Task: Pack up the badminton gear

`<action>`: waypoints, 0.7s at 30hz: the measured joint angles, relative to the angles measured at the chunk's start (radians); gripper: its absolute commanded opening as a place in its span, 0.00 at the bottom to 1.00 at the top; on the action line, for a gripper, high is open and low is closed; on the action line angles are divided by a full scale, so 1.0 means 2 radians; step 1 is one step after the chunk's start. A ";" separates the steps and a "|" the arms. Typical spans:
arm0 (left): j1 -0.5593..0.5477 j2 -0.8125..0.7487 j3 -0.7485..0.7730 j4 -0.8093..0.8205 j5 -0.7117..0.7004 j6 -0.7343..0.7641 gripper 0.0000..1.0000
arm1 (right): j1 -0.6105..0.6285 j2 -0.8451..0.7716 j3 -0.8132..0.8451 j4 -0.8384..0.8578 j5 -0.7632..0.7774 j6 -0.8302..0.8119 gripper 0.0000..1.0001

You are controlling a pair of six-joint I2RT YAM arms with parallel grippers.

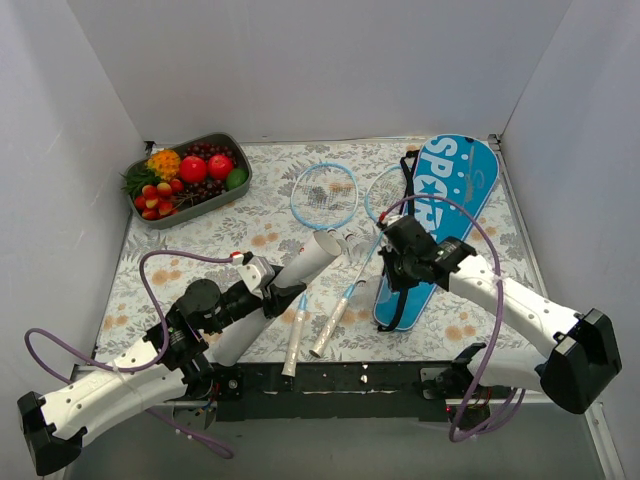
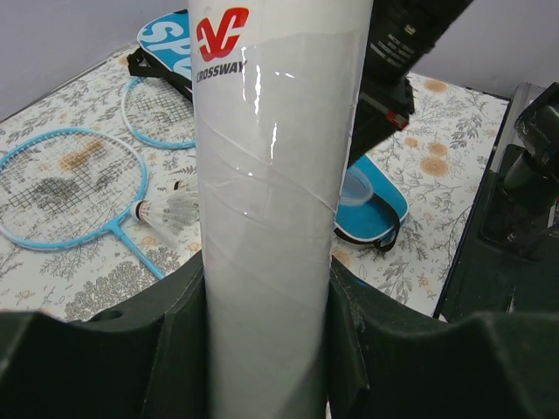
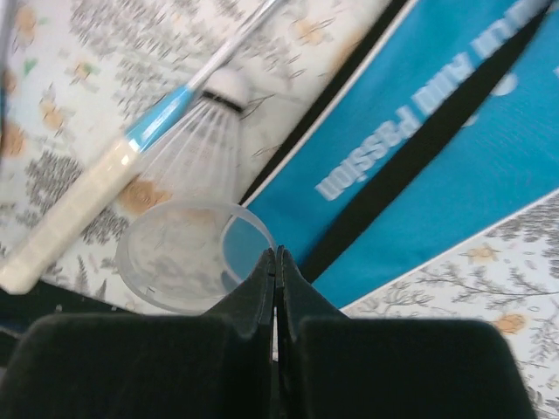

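My left gripper (image 1: 268, 290) (image 2: 266, 301) is shut on the white shuttlecock tube (image 1: 300, 270) (image 2: 271, 157), which lies slanted between the arms. My right gripper (image 1: 388, 262) (image 3: 276, 255) is shut, pinching the rim of a clear round lid (image 3: 179, 253) (image 2: 356, 188) just over the blue SPORT bag's (image 1: 450, 195) (image 3: 419, 166) narrow end. Two light-blue rackets (image 1: 325, 195) (image 1: 383, 190) lie on the cloth, handles towards the arms, the right one partly under the bag. A white shuttlecock (image 3: 205, 131) (image 2: 166, 209) rests near the tube's far end, beside a racket shaft.
A grey tray (image 1: 228, 195) of colourful fruit stands at the back left. White walls close in the table on three sides. The black base rail (image 1: 330, 380) runs along the near edge.
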 measured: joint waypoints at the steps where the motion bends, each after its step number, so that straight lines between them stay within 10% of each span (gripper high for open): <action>1: 0.000 0.000 0.000 0.000 0.000 -0.001 0.00 | 0.019 -0.003 -0.006 -0.001 -0.002 0.006 0.01; 21: 0.000 0.003 0.000 0.000 -0.019 -0.012 0.00 | 0.201 0.044 -0.093 0.047 0.021 0.148 0.01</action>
